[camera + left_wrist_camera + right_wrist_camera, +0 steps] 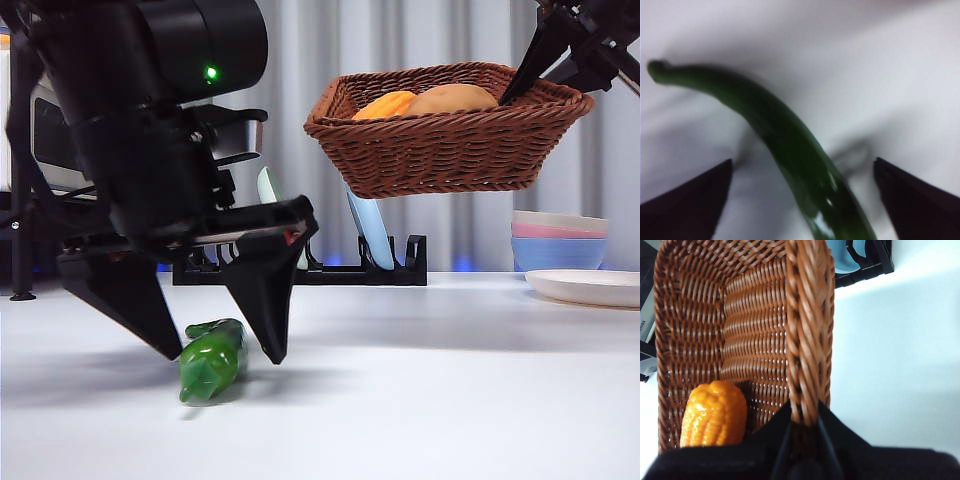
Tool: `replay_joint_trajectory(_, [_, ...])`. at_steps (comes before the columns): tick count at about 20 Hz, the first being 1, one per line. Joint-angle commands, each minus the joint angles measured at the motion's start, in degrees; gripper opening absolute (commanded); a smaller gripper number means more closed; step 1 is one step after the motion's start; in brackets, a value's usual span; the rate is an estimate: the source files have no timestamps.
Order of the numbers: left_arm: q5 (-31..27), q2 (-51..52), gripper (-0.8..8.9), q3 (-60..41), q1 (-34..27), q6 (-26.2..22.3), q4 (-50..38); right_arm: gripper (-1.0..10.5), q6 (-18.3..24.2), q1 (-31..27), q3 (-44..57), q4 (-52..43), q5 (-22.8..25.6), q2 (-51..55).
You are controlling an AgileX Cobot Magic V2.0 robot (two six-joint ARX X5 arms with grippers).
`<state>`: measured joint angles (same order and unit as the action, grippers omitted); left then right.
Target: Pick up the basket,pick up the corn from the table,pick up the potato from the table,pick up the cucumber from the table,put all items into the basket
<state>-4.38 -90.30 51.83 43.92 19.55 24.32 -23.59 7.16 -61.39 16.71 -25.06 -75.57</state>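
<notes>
Down on the table (450,390), the cucumber (211,361) lies lengthwise between the left gripper's (228,352) spread jaws.

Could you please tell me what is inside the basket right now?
The basket, held aloft by the right gripper, holds the corn and the potato. Its wall hides their lower parts. The cucumber lies on the table.

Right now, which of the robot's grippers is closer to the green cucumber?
Left. The left gripper straddles the cucumber on the table; the right gripper holds the basket aloft.
</notes>
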Motion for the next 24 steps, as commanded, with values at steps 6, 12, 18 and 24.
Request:
replay_joint_trajectory(6, [0.17, -1.4, 0.03, -0.24, -0.98, -3.74, -1.29, -0.1, -0.98, -0.02, -0.79, -1.29, -0.5, 0.59])
replay_joint_trajectory(12, [3.65, -1.14, -0.09, -0.04, -0.9, -8.11, 2.21, -0.1, -0.98, -0.02, -0.79, -1.29, -0.5, 0.59])
replay_joint_trajectory(18, [13.09, 5.4, -0.09, 2.54, -0.76, -18.71, 17.66, -0.1, -0.96, -0.02, -0.79, -1.29, -0.5, 0.59])
replay_joint_trajectory(24, [30.23, 17.33, -0.09, 8.48, -0.74, -30.53, 36.24, -0.1, -0.79, -0.02, -0.79, -1.27, -0.48, 0.59])
